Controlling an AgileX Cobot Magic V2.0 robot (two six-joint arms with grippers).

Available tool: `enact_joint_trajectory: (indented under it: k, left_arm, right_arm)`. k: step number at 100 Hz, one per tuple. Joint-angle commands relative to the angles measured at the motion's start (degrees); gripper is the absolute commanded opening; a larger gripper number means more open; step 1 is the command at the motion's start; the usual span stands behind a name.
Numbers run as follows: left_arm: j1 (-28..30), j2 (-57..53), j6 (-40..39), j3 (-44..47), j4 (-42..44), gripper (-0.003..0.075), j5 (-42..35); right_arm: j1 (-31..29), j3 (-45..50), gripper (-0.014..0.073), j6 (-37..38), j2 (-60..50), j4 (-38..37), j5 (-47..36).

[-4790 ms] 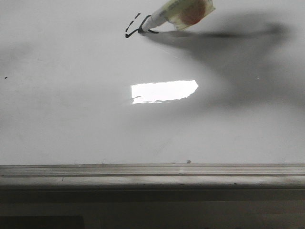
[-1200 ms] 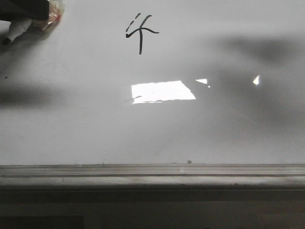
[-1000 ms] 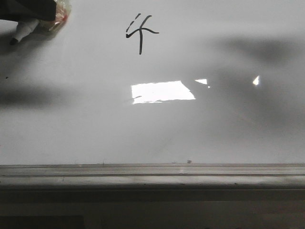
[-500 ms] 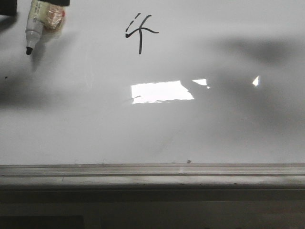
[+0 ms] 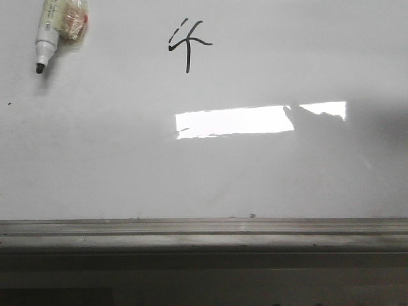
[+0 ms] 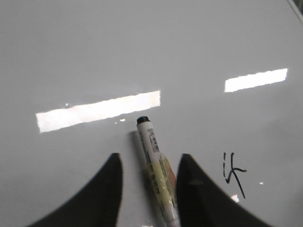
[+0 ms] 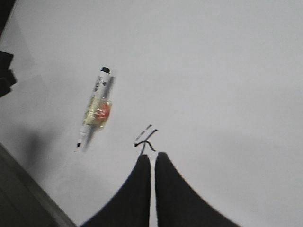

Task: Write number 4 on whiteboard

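The number 4 (image 5: 188,44) is drawn in thin black strokes near the top of the whiteboard (image 5: 255,172). It also shows in the left wrist view (image 6: 233,172) and the right wrist view (image 7: 146,138). A white marker (image 5: 50,29) with a yellow-red label lies flat on the board at the far left, tip toward the front. My left gripper (image 6: 150,157) is open above it, the marker (image 6: 156,175) lying between the fingers, close to one. My right gripper (image 7: 152,156) is shut and empty, just short of the number. Neither gripper shows in the front view.
A grey metal tray edge (image 5: 204,233) runs along the board's near side. A bright rectangular light reflection (image 5: 236,121) lies mid-board. A tiny dark speck (image 5: 8,103) sits at the left. A dark object (image 7: 4,75) shows at the edge of the right wrist view.
The marker swung from slanted in my left gripper to lying tip-forward on the board, let go. The gripper left the front view. Shadows on the right cleared and the reflection widened.
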Motion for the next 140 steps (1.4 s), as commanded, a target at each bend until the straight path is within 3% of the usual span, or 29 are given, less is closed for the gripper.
enact_joint_trajectory:
  k: [1,17,47,69,140]
  left_arm:
    - [-0.04,-4.30,0.33,2.12,1.92,-0.0017,4.54]
    - [-0.04,-13.26,0.33,8.22,1.32,-0.0020,7.88]
    - [-0.04,-25.47,0.33,14.27,-0.01,-0.0020,6.54]
    - [-0.04,-25.84,0.33,14.36,-6.28,-0.0020,6.09]
    - [-0.04,-25.84,0.33,14.36,-6.28,-0.0020,6.09]
  right_arm:
    - [-0.27,4.16,-0.0066,-2.97,-6.57,1.94,-7.55]
    - [-0.27,13.38,-0.0066,-3.60,-18.24,1.94,-12.98]
    - [-0.27,24.28,-0.0066,-3.60,-31.28,1.94,-14.21]
    - [-0.27,26.94,-0.0066,-3.60,-31.91,1.94,-15.33]
    - [-0.27,27.09,-0.0066,-3.60,-31.91,2.16,-15.46]
